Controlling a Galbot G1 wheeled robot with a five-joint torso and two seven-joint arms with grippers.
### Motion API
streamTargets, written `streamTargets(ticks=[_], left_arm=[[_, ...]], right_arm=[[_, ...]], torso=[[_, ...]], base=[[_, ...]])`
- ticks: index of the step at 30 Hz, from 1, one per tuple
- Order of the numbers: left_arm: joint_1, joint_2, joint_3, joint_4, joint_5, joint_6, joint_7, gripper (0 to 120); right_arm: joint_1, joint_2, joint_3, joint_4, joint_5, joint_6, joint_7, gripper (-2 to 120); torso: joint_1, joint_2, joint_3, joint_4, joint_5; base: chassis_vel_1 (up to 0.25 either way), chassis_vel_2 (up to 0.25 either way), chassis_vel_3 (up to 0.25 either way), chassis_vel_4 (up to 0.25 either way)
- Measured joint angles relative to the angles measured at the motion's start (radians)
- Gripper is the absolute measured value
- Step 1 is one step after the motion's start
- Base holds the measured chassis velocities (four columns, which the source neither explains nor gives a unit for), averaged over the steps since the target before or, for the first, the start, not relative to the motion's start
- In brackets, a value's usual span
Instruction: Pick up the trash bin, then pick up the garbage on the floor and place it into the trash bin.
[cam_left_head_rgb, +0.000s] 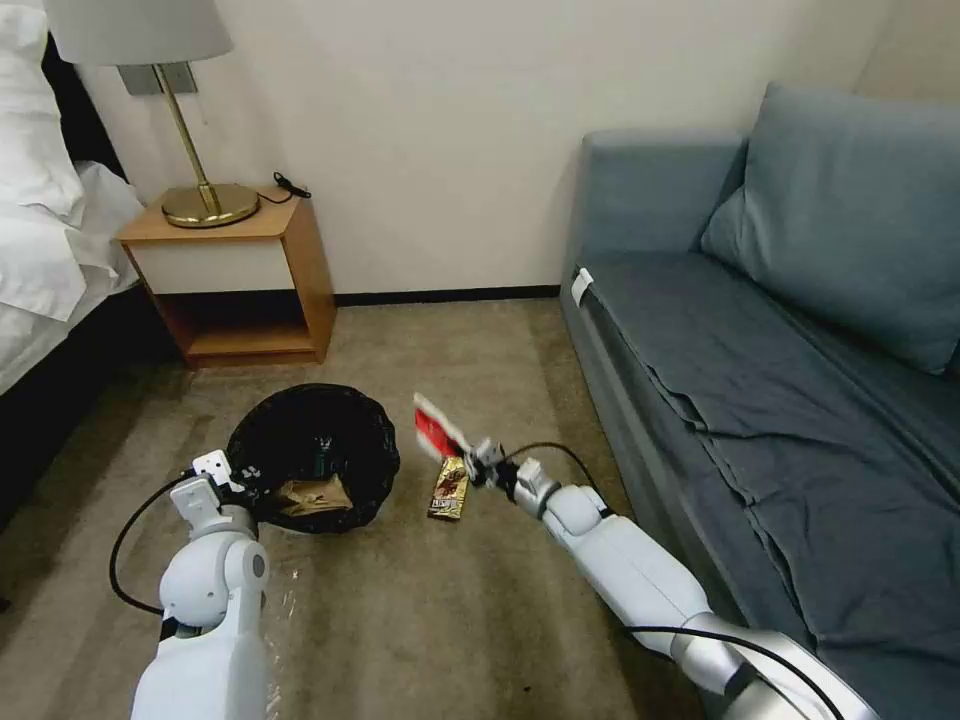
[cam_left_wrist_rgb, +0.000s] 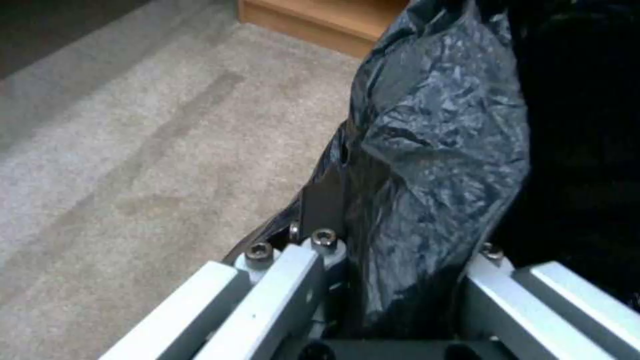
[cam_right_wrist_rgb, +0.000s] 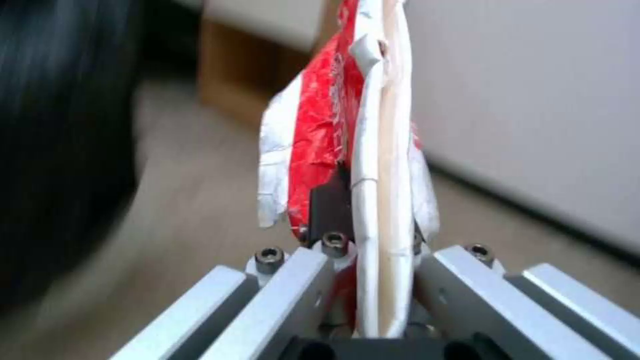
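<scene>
The trash bin (cam_left_head_rgb: 312, 455), lined with a crinkly black bag, stands on the carpet at centre left. My left gripper (cam_left_head_rgb: 243, 478) is shut on its near rim, the black bag (cam_left_wrist_rgb: 433, 165) bunched between the fingers. Inside lie a crumpled brown paper bag (cam_left_head_rgb: 312, 495) and a bottle with a green label (cam_left_head_rgb: 322, 455). My right gripper (cam_left_head_rgb: 478, 462) is shut on a red-and-white wrapper (cam_left_head_rgb: 437, 425), held up just right of the bin; the wrapper (cam_right_wrist_rgb: 333, 130) stands upright between the fingers. A gold-yellow snack wrapper (cam_left_head_rgb: 449, 489) lies on the floor below it.
A blue-grey sofa (cam_left_head_rgb: 760, 330) fills the right side. A wooden nightstand (cam_left_head_rgb: 235, 280) with a brass lamp (cam_left_head_rgb: 205, 190) stands at the back left beside a bed (cam_left_head_rgb: 40, 230). Open carpet (cam_left_head_rgb: 420, 620) lies in front.
</scene>
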Motion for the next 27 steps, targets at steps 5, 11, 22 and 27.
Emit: streamTargets(ticks=[5,11,22,27], left_arm=[[-0.013,0.002,0.004,0.01,0.0,0.0,-0.001,2],[-0.024,0.002,0.011,0.016,0.002,0.002,-0.002,2],[-0.045,-0.008,0.016,0.061,0.016,0.0,-0.007,2],[-0.051,-0.014,0.017,0.062,0.016,0.0,-0.008,2]], right_arm=[[0.031,0.0,-0.045,0.098,0.047,-0.026,0.14,0],[0.058,0.028,-0.098,0.148,0.05,-0.025,0.233,0],[0.064,0.04,-0.285,0.294,0.029,-0.054,0.226,0],[0.062,0.04,-0.351,0.301,0.022,-0.056,0.226,0]], torso=[[0.0,0.0,0.0,0.0002,0.0],[0.0,0.0,0.0,0.0,0.0],[0.0,0.0,0.0,0.0001,-0.0001],[0.0,0.0,0.0,0.0001,0.0]], base=[[0.0,0.0,0.0,0.0],[0.0,0.0,0.0,0.0],[0.0,0.0,0.0,0.0],[0.0,0.0,0.0,0.0]])
